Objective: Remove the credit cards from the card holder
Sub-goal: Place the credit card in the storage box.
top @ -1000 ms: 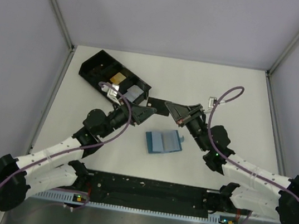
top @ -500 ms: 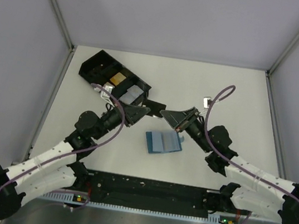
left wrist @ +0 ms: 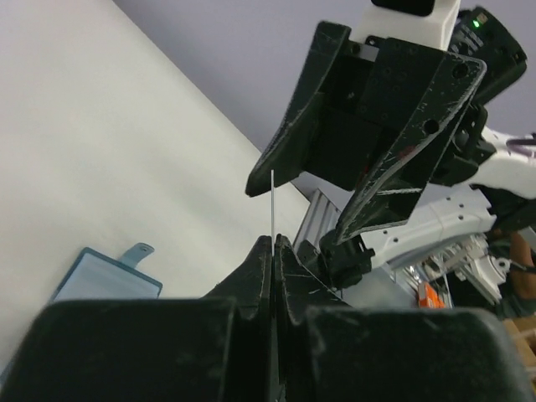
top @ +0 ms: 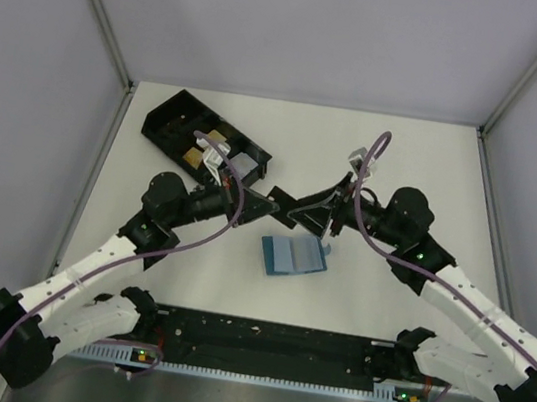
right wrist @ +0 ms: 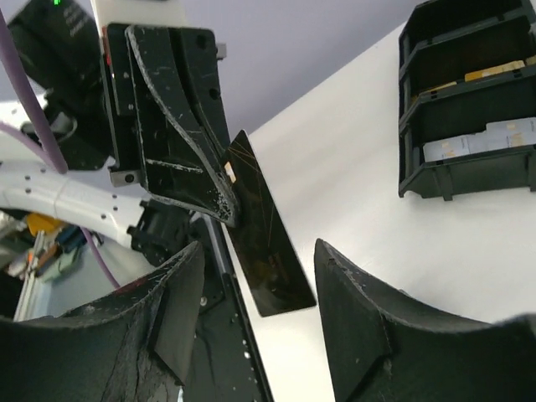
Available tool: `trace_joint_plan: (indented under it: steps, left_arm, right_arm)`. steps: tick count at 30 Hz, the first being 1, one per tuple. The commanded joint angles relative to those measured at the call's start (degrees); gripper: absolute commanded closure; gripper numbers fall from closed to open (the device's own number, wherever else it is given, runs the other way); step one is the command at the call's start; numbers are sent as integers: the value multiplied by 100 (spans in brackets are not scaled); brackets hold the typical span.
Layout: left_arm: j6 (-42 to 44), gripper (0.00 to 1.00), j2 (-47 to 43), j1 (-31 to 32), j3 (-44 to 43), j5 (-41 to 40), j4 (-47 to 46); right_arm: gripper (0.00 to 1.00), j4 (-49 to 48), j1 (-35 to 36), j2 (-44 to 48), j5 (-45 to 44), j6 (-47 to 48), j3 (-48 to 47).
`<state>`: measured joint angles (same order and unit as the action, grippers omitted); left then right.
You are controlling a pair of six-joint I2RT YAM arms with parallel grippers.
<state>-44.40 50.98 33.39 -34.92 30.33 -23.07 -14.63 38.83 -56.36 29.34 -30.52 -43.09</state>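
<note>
The blue card holder (top: 293, 255) lies open and flat on the table, just in front of both grippers; its corner and tab (left wrist: 109, 270) show in the left wrist view. My left gripper (left wrist: 275, 243) is shut on a black credit card (right wrist: 264, 243), seen edge-on as a thin line (left wrist: 273, 201) in the left wrist view. My right gripper (right wrist: 260, 245) is open, its fingers standing on either side of the card's free end without pressing it. Over the table the two grippers meet tip to tip (top: 288, 207), above the holder.
A black compartmented tray (top: 173, 116) lies at the back left, with a gold card (top: 194, 155) and a silver card (right wrist: 477, 142) in it. The arms' black base rail (top: 268, 341) runs along the near edge. Grey walls enclose the table.
My left gripper has shut on the black card. My right gripper, which held it a second ago, has opened and let it go. The left arm shifted slightly and the right gripper turned markedly during the hand-over.
</note>
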Motion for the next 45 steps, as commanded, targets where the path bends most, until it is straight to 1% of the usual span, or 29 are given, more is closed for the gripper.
trace_joint_plan:
  steps: [1, 3, 4, 6, 7, 8, 9, 10, 11, 12, 14, 15, 17, 21, 23, 27, 29, 31, 32, 34, 35, 36, 37, 38, 39, 40, 42, 45]
  left_arm:
    - [546, 100, 175, -25, -542, 983, 293]
    - [617, 100, 237, -16, -630, 1124, 365]
    - [643, 100, 254, -16, -665, 1159, 382]
    - [696, 100, 281, -25, -718, 1186, 461]
    - [696, 100, 272, -16, -718, 1143, 470]
    - [670, 100, 246, -25, -710, 1073, 479]
    - [635, 96, 211, -25, -666, 915, 461]
    - [548, 88, 158, -25, -587, 696, 453]
    - [425, 76, 88, -16, -499, 468, 383]
    - [276, 67, 0, -25, -325, 239, 165]
    - [-154, 52, -123, -25, 88, -104, -397]
    - [-417, 48, -141, -8, 238, -262, -652]
    - [-744, 45, -54, 19, 397, -352, -1057]
    - [-895, 45, 149, 185, 442, -413, -1480]
    - [-921, 47, 193, 247, 459, -466, -1717]
    - [-947, 60, 210, 309, 468, -641, -1903]
    - [-947, 74, 202, 335, 512, -747, -1956]
    - [-965, 96, 167, 335, 556, -843, -1982]
    - [-965, 100, 158, 335, 582, -905, -1965]
    - [-922, 100, 79, 335, 626, -1115, -1886]
    - [-895, 100, 35, 318, 644, -1256, -1781]
    - [-860, 100, -26, 292, 627, -1423, -1597]
    - [-816, 100, -96, 239, 574, -1590, -1256]
    - [-807, 100, -158, 125, 521, -1783, -887]
    - [-763, 100, -202, -32, 512, -1872, -709]
    - [-763, 100, -237, -199, 503, -1925, -551]
    - [-754, 100, -247, -673, 442, -1882, -217]
    - [-570, 100, -45, -1420, 170, -1759, 179]
  right_arm:
    - [47, 883, -24, -208, 774, 987, -516]
    - [53, 866, -33, -305, 1011, 987, -569]
    - [60, 840, -16, -349, 1125, 961, -586]
    - [84, 787, -24, -402, 1214, 908, -586]
    - [95, 717, -33, -402, 1179, 847, -552]
    - [100, 638, -33, -385, 1118, 777, -516]
    - [100, 533, -33, -350, 1048, 680, -464]
    - [100, 384, -42, -341, 1021, 549, -420]
    - [100, 234, -42, -323, 977, 417, -359]
    - [100, 24, -42, -314, 942, 181, -297]
    - [100, -371, -42, -323, 863, -214, -165]
    - [100, -669, -42, -332, 836, -452, -78]
    - [100, -1171, -42, -358, 696, -909, 116]
    - [100, -1867, -33, -420, 476, -1596, 353]
    - [100, -2052, -33, -429, 397, -1816, 433]
    - [100, -2263, -33, -411, 169, -2097, 617]
    - [100, -2429, -33, -429, 81, -2256, 714]
    - [100, -2527, -33, -446, -7, -2379, 785]
    - [100, -2536, -33, -464, -8, -2397, 793]
    - [100, -2518, -33, -499, -16, -2397, 811]
    - [95, -2457, -33, -482, -69, -2379, 828]
    - [86, -2317, -51, -447, -147, -2310, 855]
    - [73, -2151, -77, -394, -261, -2231, 872]
    - [63, -1940, -112, -315, -367, -2134, 890]
    - [51, -1738, -156, -236, -464, -2038, 908]
    - [42, -1501, -200, -148, -569, -1923, 925]
    - [27, -974, -297, 28, -780, -1660, 917]
    - [16, -358, -394, 247, -974, -1256, 925]
